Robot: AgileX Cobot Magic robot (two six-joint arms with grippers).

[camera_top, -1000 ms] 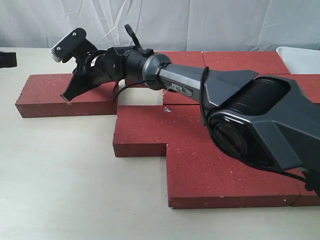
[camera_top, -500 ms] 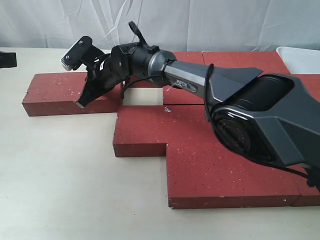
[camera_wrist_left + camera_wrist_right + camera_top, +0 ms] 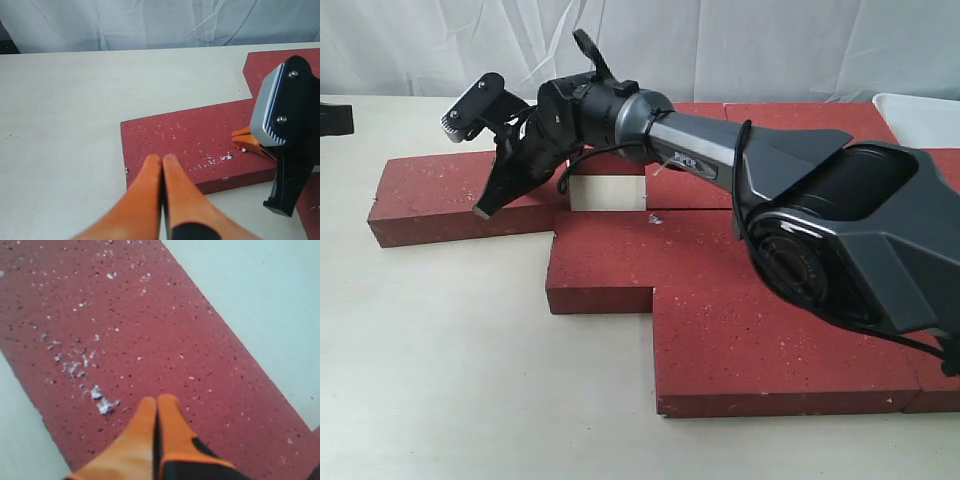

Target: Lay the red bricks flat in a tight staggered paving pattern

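- Most of the red bricks lie flat and butted together in stepped rows at centre and right; the arm hides some of them.
- One left brick lies flat, but a gap of bare surface separates it from its far-row neighbour. Closing that gap looks like the main work left.
- The right tool, fingers pressed together and empty, has its tip on that brick's top.
- The left tool, also pressed together and holding nothing, faces the same brick.
- Open surface lies left and near; the white tray sits far right.
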